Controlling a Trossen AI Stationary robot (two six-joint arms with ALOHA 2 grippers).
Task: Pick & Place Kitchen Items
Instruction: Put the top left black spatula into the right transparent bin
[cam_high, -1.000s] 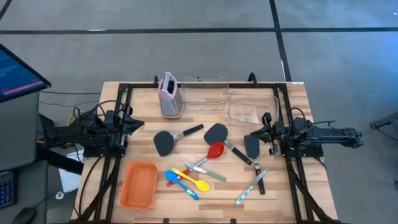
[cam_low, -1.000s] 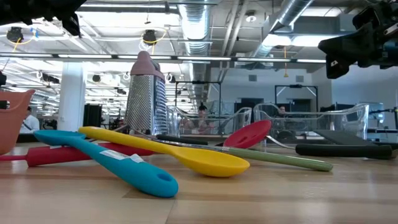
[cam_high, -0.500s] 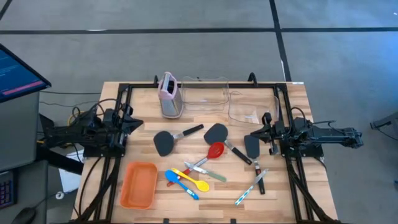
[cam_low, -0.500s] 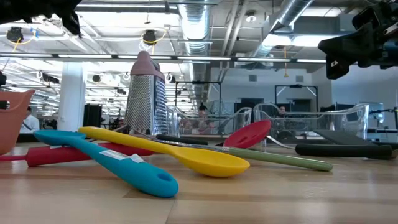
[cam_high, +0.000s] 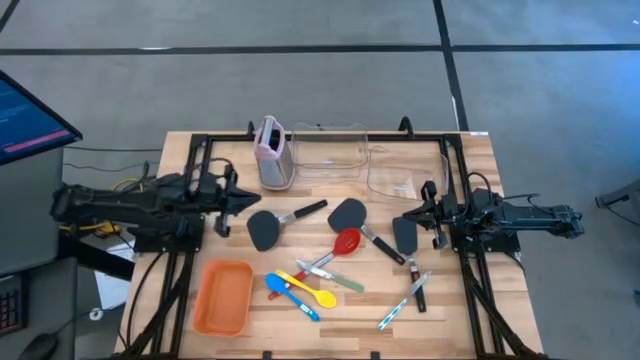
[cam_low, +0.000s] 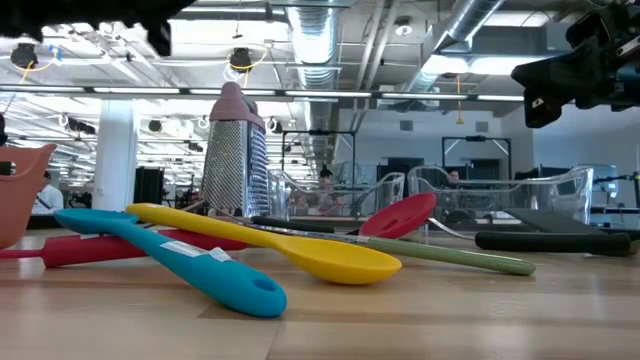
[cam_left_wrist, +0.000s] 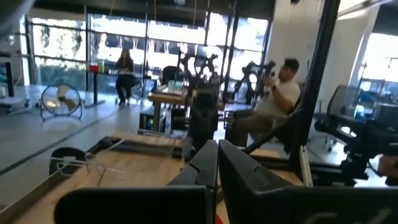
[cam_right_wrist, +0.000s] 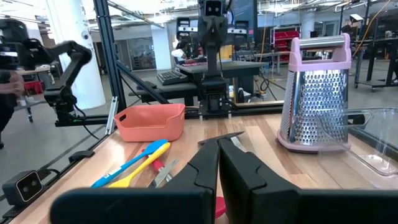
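From overhead I see my left gripper (cam_high: 243, 199) reaching in from the table's left edge, fingers pressed together and holding nothing, its tip just beside the round head of a black spatula (cam_high: 264, 229). My right gripper (cam_high: 404, 221) waits at the right side, fingers also together, above another black spatula (cam_high: 404, 235). A third black spatula (cam_high: 349, 213) lies mid-table beside a red spoon (cam_high: 344, 243). A yellow spoon (cam_high: 305, 290) lies alongside a blue spoon (cam_high: 291, 295) near the front, right of an orange tray (cam_high: 222, 296). A pink-topped grater (cam_high: 271, 152) stands at the back beside two clear bins (cam_high: 328, 150).
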